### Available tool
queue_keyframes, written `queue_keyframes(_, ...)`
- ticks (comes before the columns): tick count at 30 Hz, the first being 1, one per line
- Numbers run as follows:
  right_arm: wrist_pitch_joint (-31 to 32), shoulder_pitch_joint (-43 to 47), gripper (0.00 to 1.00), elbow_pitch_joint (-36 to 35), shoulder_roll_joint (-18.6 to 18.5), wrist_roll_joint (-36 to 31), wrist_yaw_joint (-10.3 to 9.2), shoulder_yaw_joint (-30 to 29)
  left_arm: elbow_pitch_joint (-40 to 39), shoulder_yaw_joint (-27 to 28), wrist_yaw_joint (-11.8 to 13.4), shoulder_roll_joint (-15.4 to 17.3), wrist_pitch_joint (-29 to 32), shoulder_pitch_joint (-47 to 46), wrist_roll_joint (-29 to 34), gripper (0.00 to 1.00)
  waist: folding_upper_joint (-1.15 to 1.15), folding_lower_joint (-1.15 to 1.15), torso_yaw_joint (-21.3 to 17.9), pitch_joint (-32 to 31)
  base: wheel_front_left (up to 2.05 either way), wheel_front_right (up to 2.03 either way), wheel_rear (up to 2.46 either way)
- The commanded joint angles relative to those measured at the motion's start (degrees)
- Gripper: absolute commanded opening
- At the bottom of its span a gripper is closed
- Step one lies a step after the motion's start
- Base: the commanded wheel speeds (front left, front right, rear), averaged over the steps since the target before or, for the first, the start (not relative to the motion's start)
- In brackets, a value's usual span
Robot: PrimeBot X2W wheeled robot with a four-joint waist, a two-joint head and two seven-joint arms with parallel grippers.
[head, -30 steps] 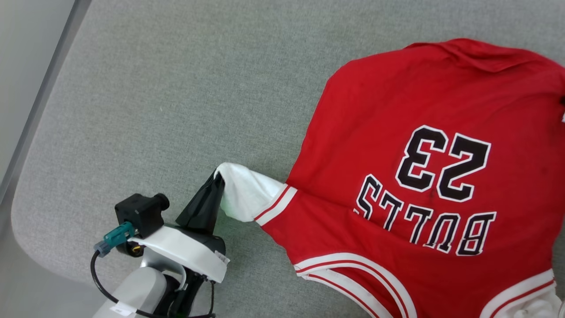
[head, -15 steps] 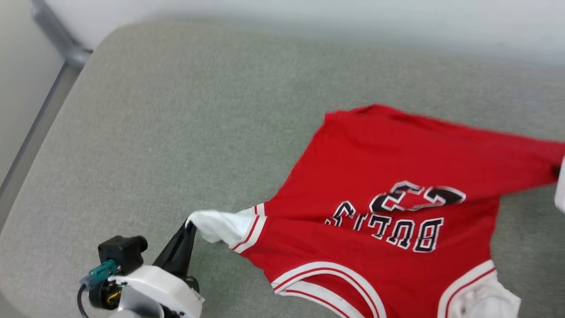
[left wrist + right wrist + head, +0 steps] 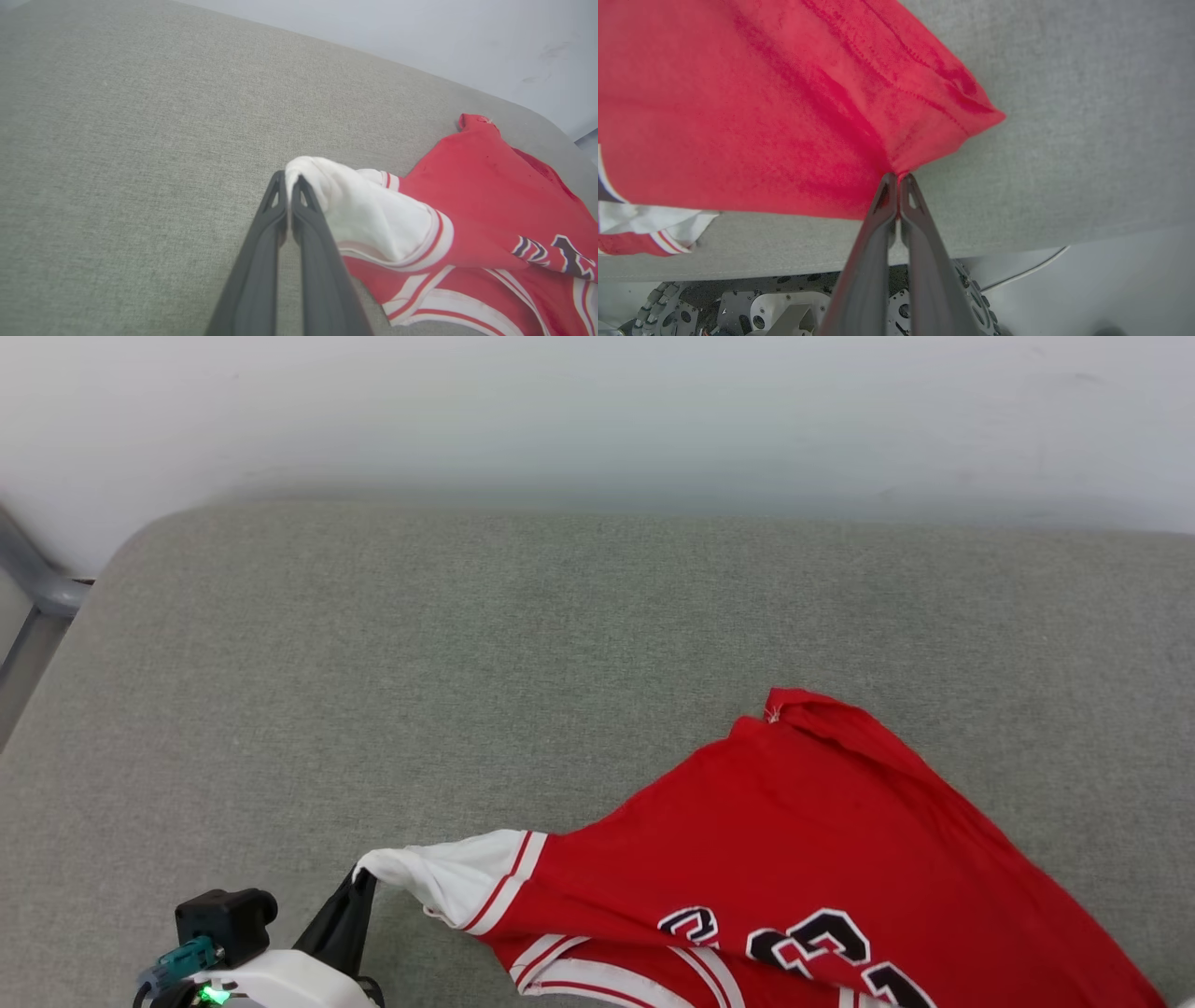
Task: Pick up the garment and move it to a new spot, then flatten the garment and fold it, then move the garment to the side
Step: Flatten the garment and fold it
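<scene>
Left gripper [image 3: 289, 179] is clamped shut on the tip of the white sleeve end [image 3: 373, 214] of the red shirt [image 3: 794, 840], with the sleeve drawn out to the left over the grey padded surface [image 3: 467, 663]. Right gripper [image 3: 899, 179] is pinched shut on a fold of plain red cloth at a stitched edge, and creases fan away from its fingertips. The shirt hangs stretched between the two grips at the near right part of the surface, one red corner pointing toward the pale wall [image 3: 560, 411] and black-and-white lettering partly in sight.
</scene>
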Motion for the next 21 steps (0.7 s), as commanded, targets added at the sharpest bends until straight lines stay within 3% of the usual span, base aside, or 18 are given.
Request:
queue_keyframes(1, -0.68, 3.32, 0.00, -0.41, 1.27, 0.71, -0.04, -0.03, -0.49, 0.25, 0.54, 0.37, 0.21, 0.70, -0.03, 0.00, 0.00, 0.01, -1.14, -0.61, 0.00, 0.00, 0.00)
queue_keyframes(4, -2.74, 6.42, 0.00, 1.05, 2.00, 2.73, -0.04, 0.90, -0.91, 0.28, 0.93, 0.62, 0.49, 1.04, -0.09, 0.00, 0.00, 0.01, -1.87, -0.68, 0.00, 0.00, 0.00)
queue_keyframes(5, -4.04, 7.09, 0.46, 2.11, 2.07, 4.81, -0.04, 1.62, -1.10, 0.26, 0.92, 0.70, 0.70, 1.04, -0.17, 0.00, 0.00, 0.01, -2.02, -0.69, 0.00, 0.00, 0.00)
queue_keyframes(6, -6.19, 7.27, 1.00, 3.06, 2.11, 6.70, -0.04, 2.02, -1.25, 0.27, 0.95, 0.74, 0.79, 1.04, -0.31, 0.00, 0.00, 0.01, -2.21, -0.70, 0.00, 0.00, 0.00)
queue_keyframes(15, -37.57, 2.73, 1.00, 3.12, 2.09, 10.48, -0.04, 6.40, -2.65, -0.25, 1.35, 1.12, 1.39, 0.63, -0.02, 0.00, 0.00, 0.01, -2.52, -1.67, 0.00, 0.00, 0.00)
queue_keyframes(18, -42.53, -0.35, 1.00, 3.80, 2.08, 9.08, -0.04, 7.19, -3.25, -0.23, 1.41, 1.24, 1.32, -0.15, 0.39, 0.00, 0.00, 0.01, -2.18, -1.33, 0.00, 0.00, 0.00)
queue_keyframes(19, -43.59, -5.08, 1.00, 5.32, 1.68, 7.68, -0.04, 8.10, -4.04, -0.03, 1.47, 1.30, 0.87, -0.97, 0.79, 0.00, 0.00, 0.01, -1.67, -0.44, 0.00, 0.00, 0.00)
queue_keyframes(21, -43.28, -7.00, 1.00, 6.09, 1.16, 7.29, -0.04, 8.36, -4.42, 0.09, 1.50, 1.28, 0.54, -1.49, 1.12, 0.00, 0.00, 0.01, -1.39, -0.02, 0.00, 0.00, 0.00)
